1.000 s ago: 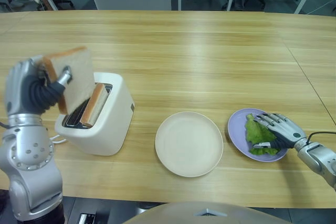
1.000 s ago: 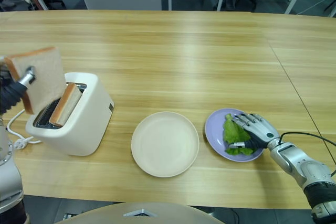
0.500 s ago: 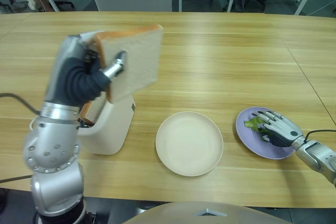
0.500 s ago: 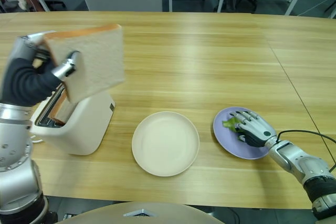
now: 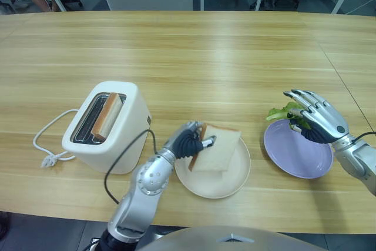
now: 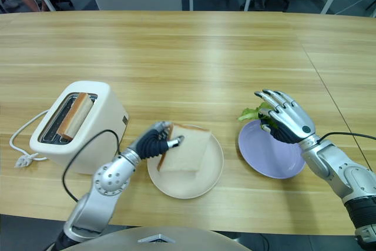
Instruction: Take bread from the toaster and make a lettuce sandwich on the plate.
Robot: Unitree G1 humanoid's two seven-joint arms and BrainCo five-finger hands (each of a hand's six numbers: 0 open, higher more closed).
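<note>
Bread slice (image 5: 222,152), soft and crushable, is pinched by its edge in the left robot hand (image 5: 188,142); right robot hand (image 5: 320,119) clasps limp lettuce (image 5: 276,111).

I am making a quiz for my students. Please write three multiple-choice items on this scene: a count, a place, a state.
1. How many bread slices are in the toaster? A. none B. one C. three
2. Where is the white slice in the left robot hand? A. on top of the toaster B. on the floor C. over the cream plate
3. The right robot hand is: A. shut on the lettuce B. open and empty C. shut and empty
Key: 1 B, one lone slice stands in a slot; 2 C, it leans over the plate; 3 A, green leaves stick out of its grip.
</note>
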